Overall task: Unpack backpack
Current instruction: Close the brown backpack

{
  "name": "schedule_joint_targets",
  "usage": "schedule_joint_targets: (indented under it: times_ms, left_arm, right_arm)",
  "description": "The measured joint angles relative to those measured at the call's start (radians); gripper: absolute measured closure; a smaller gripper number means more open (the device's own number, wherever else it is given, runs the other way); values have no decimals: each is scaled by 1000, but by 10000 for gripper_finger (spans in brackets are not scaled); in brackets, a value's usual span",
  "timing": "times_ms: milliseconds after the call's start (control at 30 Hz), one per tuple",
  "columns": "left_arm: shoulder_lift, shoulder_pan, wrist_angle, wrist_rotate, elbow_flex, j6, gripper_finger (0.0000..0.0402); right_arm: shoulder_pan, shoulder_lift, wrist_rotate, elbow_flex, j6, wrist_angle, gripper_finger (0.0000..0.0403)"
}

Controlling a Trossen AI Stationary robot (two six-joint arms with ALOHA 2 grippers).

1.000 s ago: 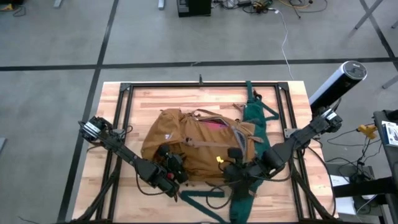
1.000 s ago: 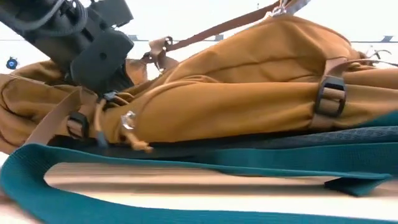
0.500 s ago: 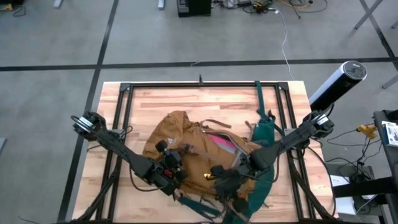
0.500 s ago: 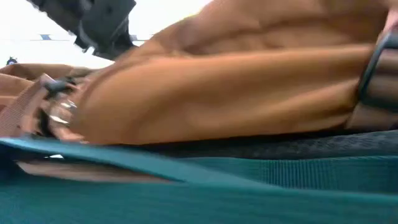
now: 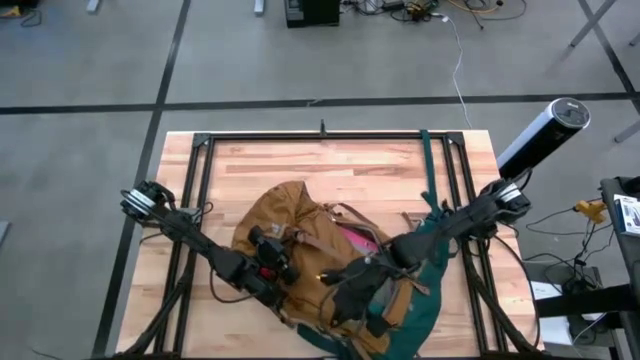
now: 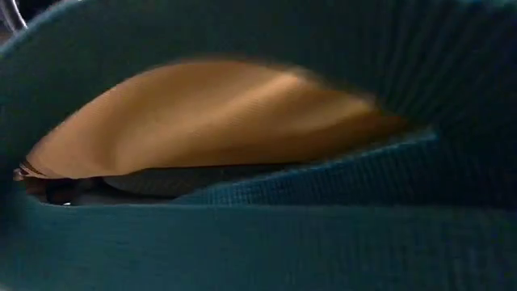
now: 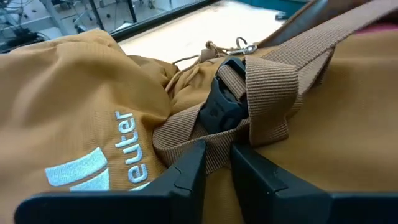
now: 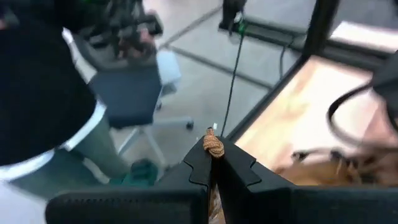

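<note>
- Backpack [image 5: 300, 240]: we record one mustard-tan rucksack on the wooden table [image 5: 250, 165], lower centre of the high view. It lies crumpled, its long axis running from the tan bulge at centre-left down to the dark green back panel [image 5: 425, 285] at lower right. A pink patch shows at the open mouth near mid-frame.
- Green strap [image 5: 428, 165]: we note one strap running almost straight up from the pack toward the table's top edge.
- Low view: dark green webbing [image 6: 242, 242] fills most of the frame, with a tan fold of the pack showing through the gap at centre.
- Left gripper [image 5: 272, 262]: its arm enters from the left edge and slants down-right, the gripper resting on the pack's tan left flank. In the left wrist view the fingers [image 7: 186, 177] stand a narrow way apart, pinching a brown webbing strap [image 7: 267, 81] beside a dark buckle [image 7: 221, 109].
- Right gripper [image 5: 335, 290]: its arm comes from the right edge and slants down-left across the pack, the gripper low at centre. In the right wrist view the fingers are pressed together on a small knotted tan cord [image 8: 213, 145].
</note>
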Motion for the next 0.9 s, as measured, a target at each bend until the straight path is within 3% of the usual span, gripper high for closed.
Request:
schedule_joint_targets:
  times_ms: [133,267,400,567,733,900]
  left_arm:
    - [-16,20,29,-1,-30,45,338]
    - [-78,45,-84,8,-50,49,338]
    - [-236,62,-225,-27,-65,56,338]
    - [-469,65,-235,-71,-91,165,338]
    - [-581,26,-61,14,-99,318,338]
    - [-464,-45,294,67,-114,521,338]
  right_arm:
    - [-35,47,49,0,0,135,403]
    - [-50,46,253,24,-66,141,403]
    - [-61,26,424,68,-157,91,403]
    - [-69,25,452,114,-283,66,403]
    - [-80,24,559,124,-306,-8,403]
    - [-88,20,594,135,-283,-76,403]
